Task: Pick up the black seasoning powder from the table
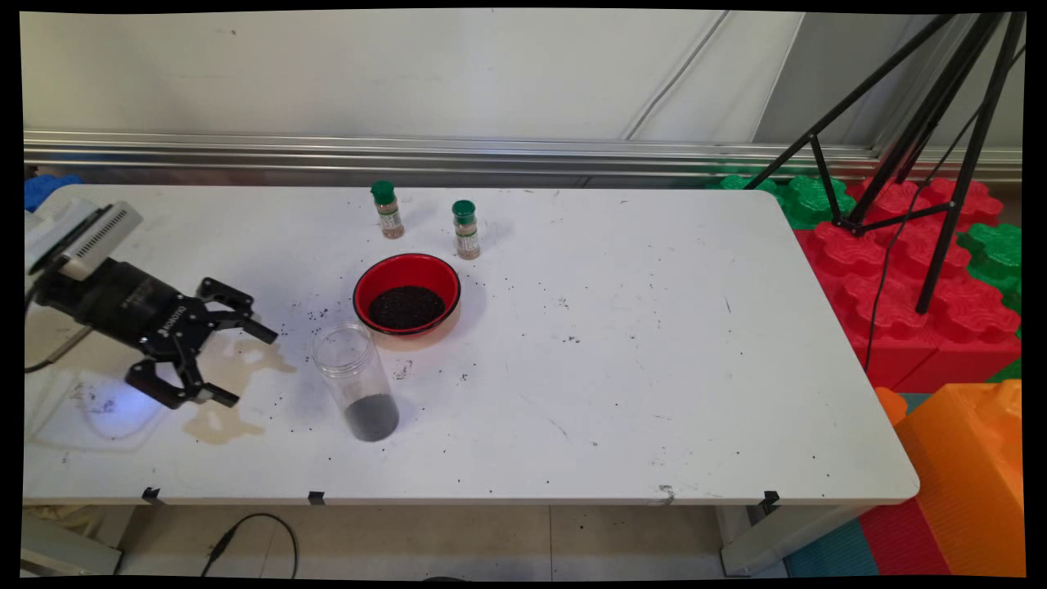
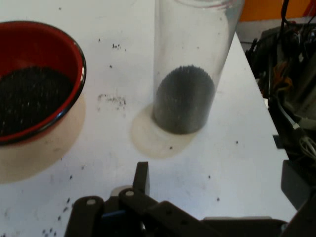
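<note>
Low over counter (image 1: 622,343) at left side, wrist pointing right toward jar; gripper (image 1: 245,364) tilted slightly down, jaws spread wide, holding nothing, not touching anything. White "ROBOTIQ" lettering on black gripper body, partly readable. Boxy white/grey camera module mounted on wrist behind it.

Nearest: clear plastic jar (image 1: 357,383), tall cylinder, open top, upright, just right of jaws w/ gap between. Bottom part filled w/ dark fine grains. In hand view same jar (image 2: 190,69) straight ahead, standing beside its pale brownish shadow.

Behind jar, w/ gap between: red bowl (image 1: 406,295), round, glossy enamel-like, dark rim, holding black granular stuff. In hand view bowl (image 2: 37,84) at left.

Far side of bowl: two small spice bottles w/ green caps, left one (image 1: 388,211) and right one (image 1: 466,231), upright, apart from each other, brownish contents; labels too small to read.

Counter white, smooth, scuffed, w/ scattered black specks and tan shadow patches (image 1: 225,393) under gripper. Black tripod (image 1: 924,155) and red/green foam blocks (image 1: 908,278) at right, off counter.
</note>
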`<act>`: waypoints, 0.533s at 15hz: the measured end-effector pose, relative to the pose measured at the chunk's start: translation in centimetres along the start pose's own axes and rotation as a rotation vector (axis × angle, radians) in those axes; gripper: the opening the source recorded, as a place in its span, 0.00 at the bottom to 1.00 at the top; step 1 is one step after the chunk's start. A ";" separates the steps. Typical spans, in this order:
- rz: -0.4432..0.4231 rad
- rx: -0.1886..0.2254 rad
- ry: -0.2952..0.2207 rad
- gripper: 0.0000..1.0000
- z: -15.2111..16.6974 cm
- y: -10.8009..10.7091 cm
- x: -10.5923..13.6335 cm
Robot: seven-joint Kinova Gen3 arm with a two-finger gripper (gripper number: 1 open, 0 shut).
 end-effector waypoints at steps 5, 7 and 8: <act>0.016 -0.013 0.051 1.00 2.6 -0.6 0.6; 0.021 -0.019 0.067 1.00 3.6 -0.8 0.9; 0.024 -0.022 0.076 1.00 4.2 -0.9 1.1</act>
